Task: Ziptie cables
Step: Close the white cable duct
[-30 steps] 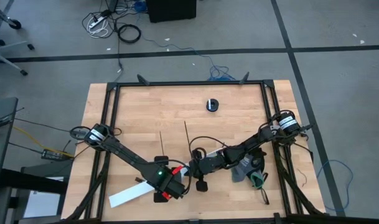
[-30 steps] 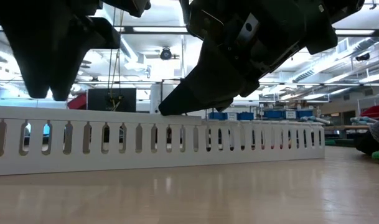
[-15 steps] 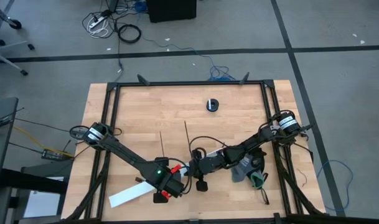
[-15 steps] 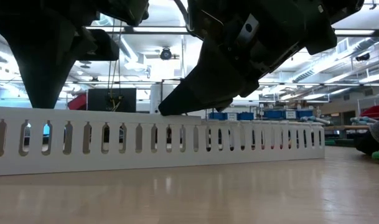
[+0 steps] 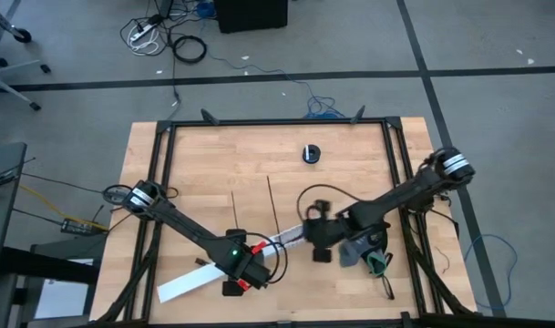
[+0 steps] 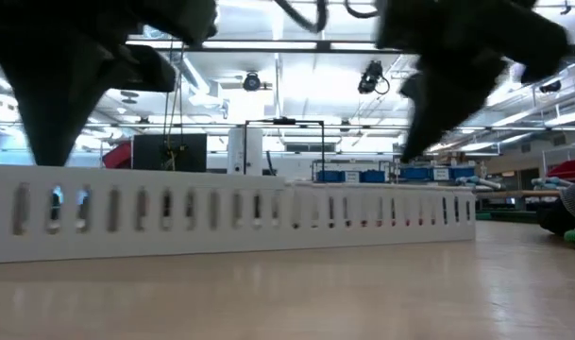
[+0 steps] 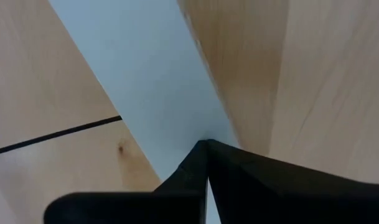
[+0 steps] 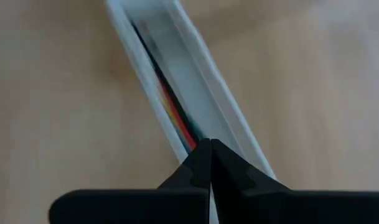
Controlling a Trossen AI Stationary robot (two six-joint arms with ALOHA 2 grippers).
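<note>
A long white slotted channel (image 5: 200, 281) lies slantwise near the table's front. The cables (image 8: 177, 115) lie inside it as red, orange and dark wires. Two thin black zipties (image 5: 234, 208) (image 5: 272, 202) lie flat on the wood behind it. My left gripper (image 5: 242, 273) points straight down, shut, on the channel's middle stretch (image 7: 145, 93). My right gripper (image 5: 306, 239) hangs shut above the channel's right end (image 8: 226, 118), slanting down. In the low view its tips (image 6: 407, 151) stand clear above the channel's top edge (image 6: 268, 184). Nothing shows between its fingers. My left gripper comes from above, pointing down, and its shut fingertips (image 7: 201, 155) meet the white channel at one long edge (image 7: 215, 127). In the low view the tips (image 6: 56, 156) reach the channel's top edge. Whether they press on it or pinch its wall, I cannot tell. The channel lies on the table.
A small black round thing (image 5: 311, 153) sits at the far middle of the table. A grey and green heap (image 5: 368, 251) lies near the right arm. Black frame rails (image 5: 159, 210) run along the table's left and right sides.
My left gripper has shut at the channel's top edge. My right gripper has risen from the channel and drawn back toward the table's right edge, tipping nearer to straight down while staying shut. The channel has shifted slightly on the table.
</note>
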